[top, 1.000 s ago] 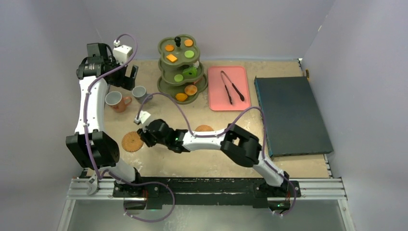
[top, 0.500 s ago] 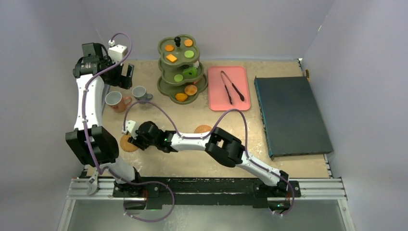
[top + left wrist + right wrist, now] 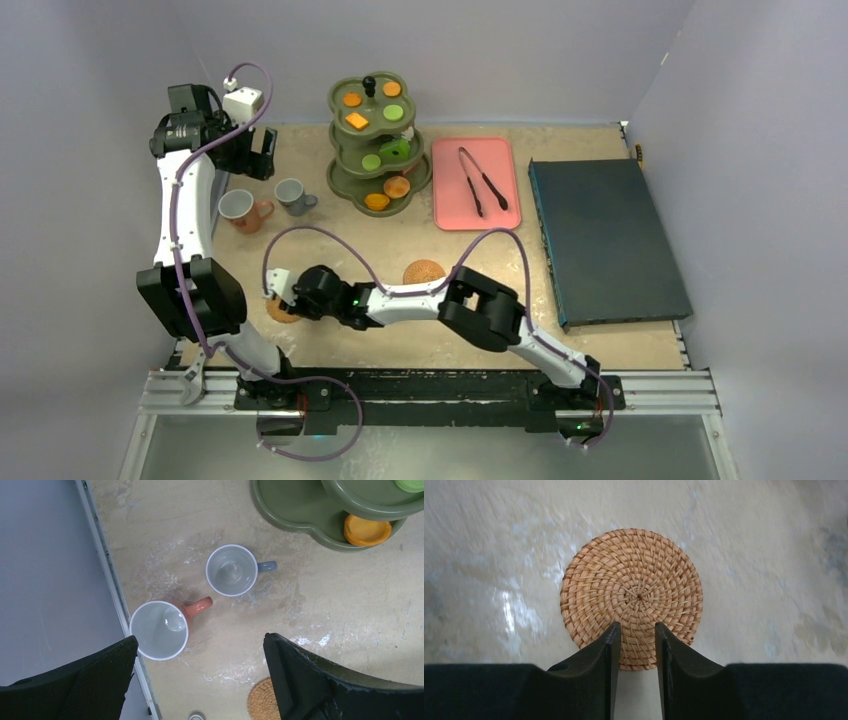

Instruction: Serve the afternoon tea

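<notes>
Coaster (image 3: 281,313) beneath the right gripper (image 3: 288,298), left gripper (image 3: 262,155) hanging wide at the back.
From above: reaching across to the front left of the table (image 3: 620,345) with the right gripper, covering part of the woven coaster; leaving a second coaster (image 3: 424,272) well apart at mid-table; hovering the left gripper near the terracotta cup (image 3: 240,208) and grey-blue cup (image 3: 290,193), olive three-tier stand (image 3: 340,183) just right of them. Through the left wrist: spreading the fingers (image 3: 300,680) wide, holding nothing, looking down on both cups, upright, near each other without touching. Through the right wrist: showing the fingers (image 3: 606,650) drawn narrow, a slim gap between, tips overlapping the coaster's near edge; touching it or just above, impossible to tell.
</notes>
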